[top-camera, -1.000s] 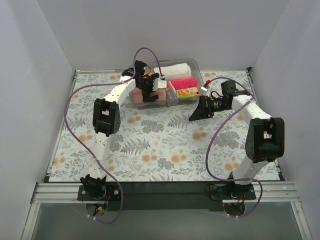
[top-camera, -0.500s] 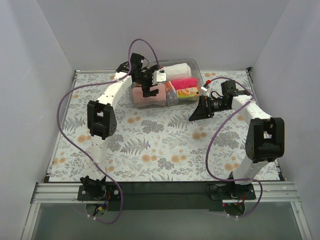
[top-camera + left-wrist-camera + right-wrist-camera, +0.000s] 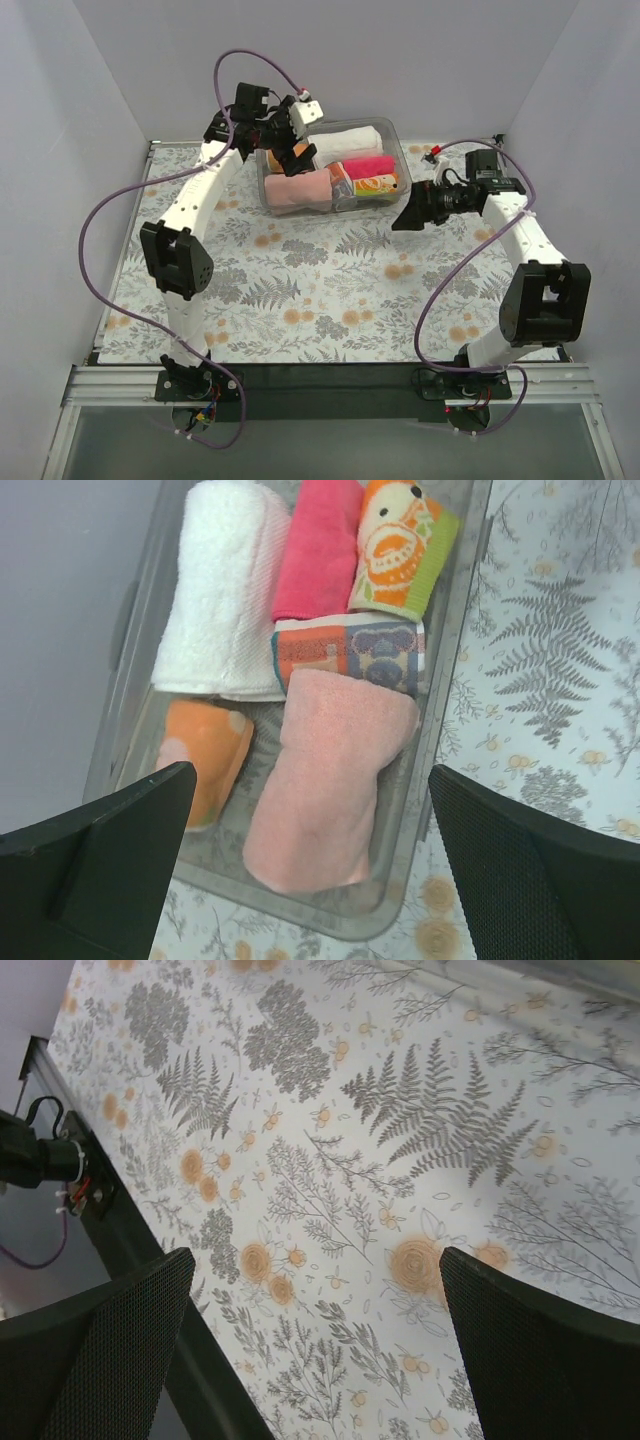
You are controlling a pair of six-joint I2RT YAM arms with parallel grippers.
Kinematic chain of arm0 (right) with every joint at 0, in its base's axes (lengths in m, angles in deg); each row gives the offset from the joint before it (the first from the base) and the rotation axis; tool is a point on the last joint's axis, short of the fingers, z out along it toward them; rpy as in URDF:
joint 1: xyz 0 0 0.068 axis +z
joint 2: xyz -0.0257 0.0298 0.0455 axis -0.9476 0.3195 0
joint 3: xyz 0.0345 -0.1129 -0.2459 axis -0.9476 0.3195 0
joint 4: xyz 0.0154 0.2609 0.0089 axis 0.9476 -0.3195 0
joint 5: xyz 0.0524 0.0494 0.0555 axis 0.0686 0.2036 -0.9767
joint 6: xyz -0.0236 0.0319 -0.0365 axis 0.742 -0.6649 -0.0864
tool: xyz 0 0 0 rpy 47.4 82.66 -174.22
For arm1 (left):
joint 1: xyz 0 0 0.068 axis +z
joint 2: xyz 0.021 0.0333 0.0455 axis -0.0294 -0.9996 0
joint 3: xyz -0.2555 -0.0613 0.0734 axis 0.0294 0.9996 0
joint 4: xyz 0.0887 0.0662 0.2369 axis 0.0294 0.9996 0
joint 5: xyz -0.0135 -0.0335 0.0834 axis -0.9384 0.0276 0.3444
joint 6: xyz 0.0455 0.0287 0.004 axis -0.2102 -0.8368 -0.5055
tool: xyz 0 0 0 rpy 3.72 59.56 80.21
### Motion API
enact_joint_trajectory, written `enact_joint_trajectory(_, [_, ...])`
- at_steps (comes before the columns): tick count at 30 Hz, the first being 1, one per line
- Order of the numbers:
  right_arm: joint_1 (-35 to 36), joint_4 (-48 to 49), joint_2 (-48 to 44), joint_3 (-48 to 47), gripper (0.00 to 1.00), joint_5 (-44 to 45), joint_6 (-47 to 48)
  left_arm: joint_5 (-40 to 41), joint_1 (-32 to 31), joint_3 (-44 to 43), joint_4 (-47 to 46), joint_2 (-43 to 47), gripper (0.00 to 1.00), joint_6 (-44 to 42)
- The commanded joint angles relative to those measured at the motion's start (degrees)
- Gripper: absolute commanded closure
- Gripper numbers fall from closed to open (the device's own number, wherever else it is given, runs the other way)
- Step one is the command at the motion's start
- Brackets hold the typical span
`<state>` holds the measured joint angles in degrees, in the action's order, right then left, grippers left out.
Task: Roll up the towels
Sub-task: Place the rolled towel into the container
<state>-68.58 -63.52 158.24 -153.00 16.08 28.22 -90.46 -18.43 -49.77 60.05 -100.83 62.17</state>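
Observation:
The salmon-pink towel (image 3: 297, 190) lies rolled in the near left part of a clear plastic bin (image 3: 392, 128); the left wrist view shows it (image 3: 330, 780) lengthwise by the bin's wall (image 3: 300, 912). The small teal-red-white patterned cloth (image 3: 345, 652) lies folded at its far end, also seen from above (image 3: 338, 177). My left gripper (image 3: 284, 152) hangs above the bin's left half, open and empty (image 3: 310, 775). My right gripper (image 3: 412, 214) is open and empty above the bare floral cloth right of the bin (image 3: 315, 1260).
The bin also holds a white rolled towel (image 3: 220, 590), a hot-pink roll (image 3: 318, 545), an orange-green patterned roll (image 3: 400, 545) and an orange cloth (image 3: 205, 750). Floral cloth (image 3: 320, 290) covers the table. White walls stand on three sides.
My left gripper has risen out of the bin, empty; the pink towel roll stays in the bin. My right gripper has shifted a little to the right.

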Motion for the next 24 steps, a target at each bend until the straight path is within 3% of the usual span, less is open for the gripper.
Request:
enact_joint_trajectory(1, [-4.2,-1.3,-3.7,-2.0,0.02,4.0,0.7,4.2,0.8,1.4,0.6,6.6,0.02,12.3])
enact_joint_trajectory(7, [-10.8,-5.2,-6.9,-2.5,0.02,8.3,3.6,1.0,7.0,14.5,2.4,12.9,0.02,21.6])
enact_joint_trajectory(11, [-12.2,-7.2,-7.8,-1.3,0.02,16.2,5.1,1.6,12.5,26.7,-0.5,20.5,0.02,22.4])
enact_joint_trajectory(17, [-12.2,-7.8,-11.9,7.3,0.02,19.4,7.3,4.6,15.3,43.1,-2.3,31.2,0.02,20.7])
enact_joint_trajectory(21, [-12.2,-7.7,-14.8,11.6,0.02,19.3,7.5,4.4,15.9,49.7,-4.4,36.0,0.02,20.5])
enact_joint_trajectory(24, [-12.2,-7.6,-16.5,13.1,0.02,18.6,7.7,3.4,16.3,50.1,-4.2,37.1,0.02,20.8])
